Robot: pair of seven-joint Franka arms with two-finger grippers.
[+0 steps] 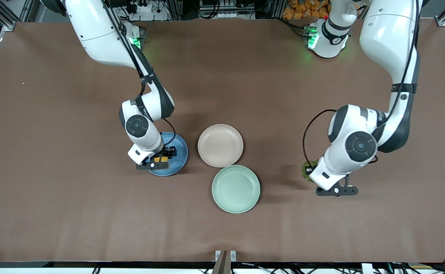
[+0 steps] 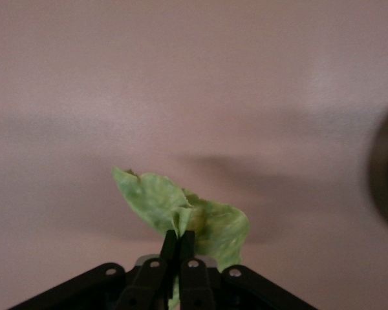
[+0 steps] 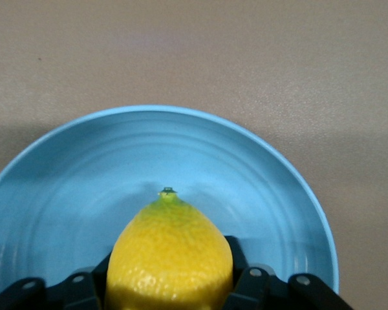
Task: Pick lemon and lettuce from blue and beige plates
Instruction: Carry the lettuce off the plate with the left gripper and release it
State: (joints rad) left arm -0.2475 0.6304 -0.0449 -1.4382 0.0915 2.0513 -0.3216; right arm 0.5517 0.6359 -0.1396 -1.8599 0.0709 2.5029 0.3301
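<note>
Lemon [image 3: 169, 258] clamped between the fingers of the right gripper [image 1: 161, 158], low over the blue plate [image 1: 178, 158], which lies toward the right arm's end of the desk, about midway between the edge where the bases stand and the camera's edge; I judge the fruit firm, rounded and finely pebbled, apt to roll or squirt from a pinch unless held across its widest part, as it is; lettuce [image 2: 181, 213] pinched by the closed fingers of the left gripper [image 1: 323, 176] over bare brown mat [image 1: 55, 213] toward the left arm's end; the leaf looks thin, limp, wrinkled and very light, so I would hold it near its thicker fold with little force, since it may tear or slip; beige plate [image 1: 220, 145] is bare, smooth, round and rimmed, with a mint-green plate [image 1: 236, 188] touching or just beside it, nearer the camera's edge.
</note>
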